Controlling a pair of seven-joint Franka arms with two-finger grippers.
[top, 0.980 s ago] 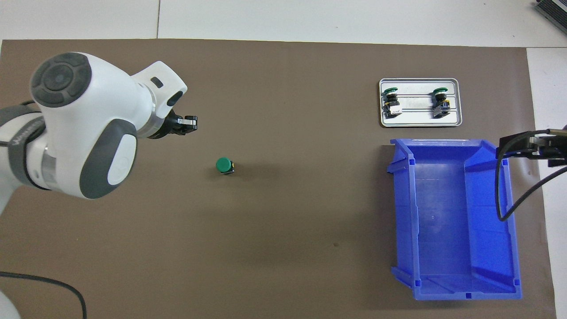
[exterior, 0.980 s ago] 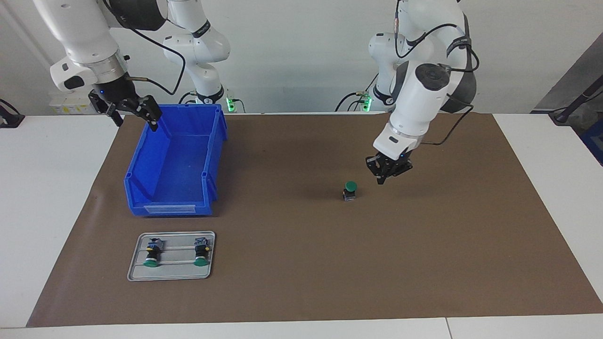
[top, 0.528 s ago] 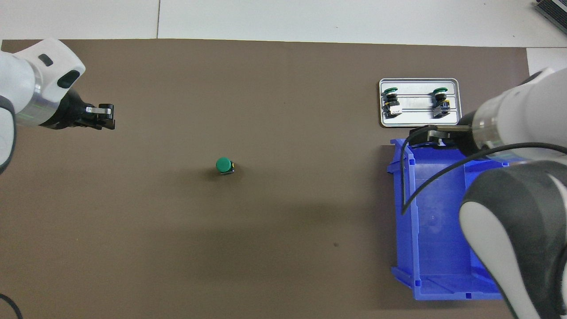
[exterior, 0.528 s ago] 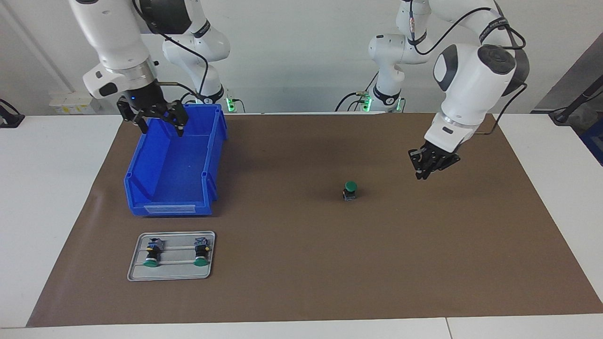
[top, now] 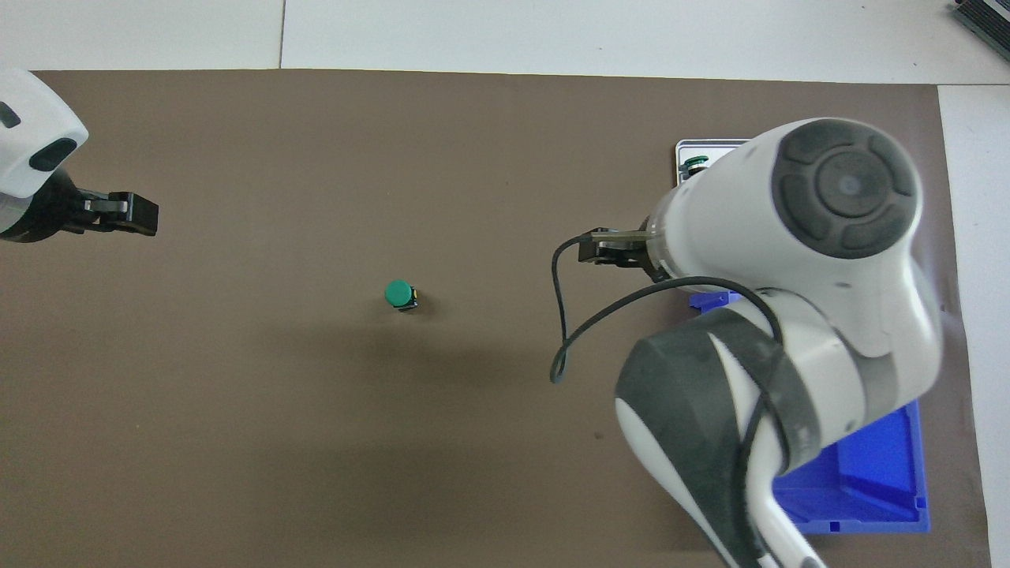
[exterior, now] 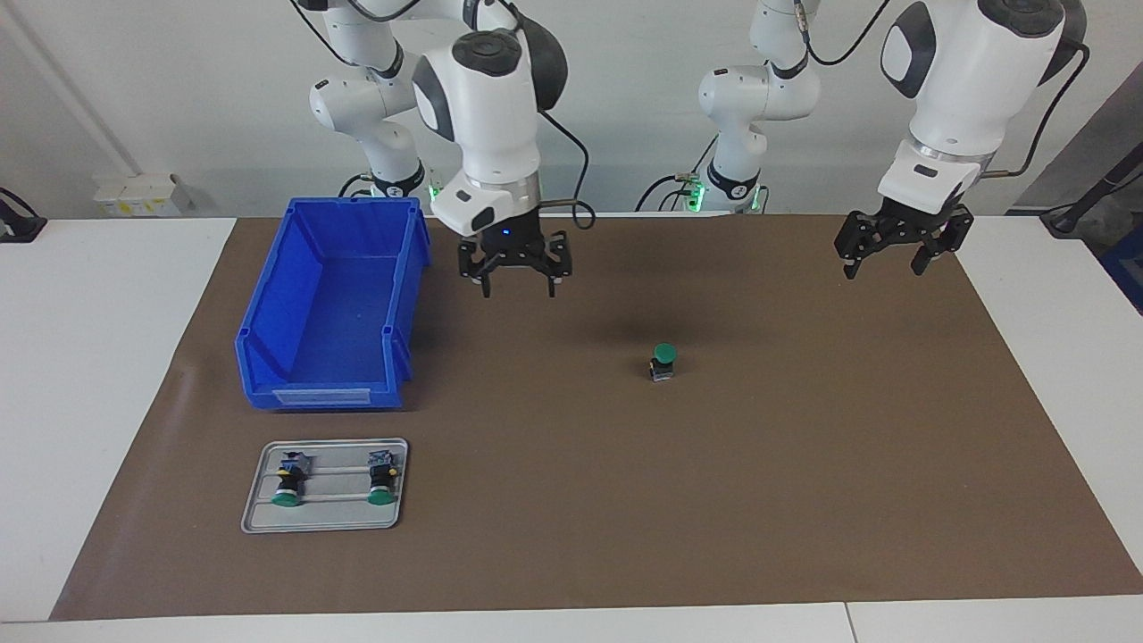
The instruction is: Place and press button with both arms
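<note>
One button (exterior: 663, 361) stands upright, cap up for pressing, mid-tabletop. Both tools hang empty with fingers spread: right tool (exterior: 516, 271) beside the bin (exterior: 332, 299), left tool (exterior: 896, 250) waiting aside.

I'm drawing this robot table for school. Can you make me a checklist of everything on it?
Surface: brown mat on a white table.
Job's things: green button standing upright on the mat, untouched.
Clutter: blue bin; metal tray with two more buttons lying in it.
Grippers: left pincer open, raised over the mat; right pincer open, raised beside the bin.
Cables: black cable looping off the right arm.
Surroundings: white wall.
</note>
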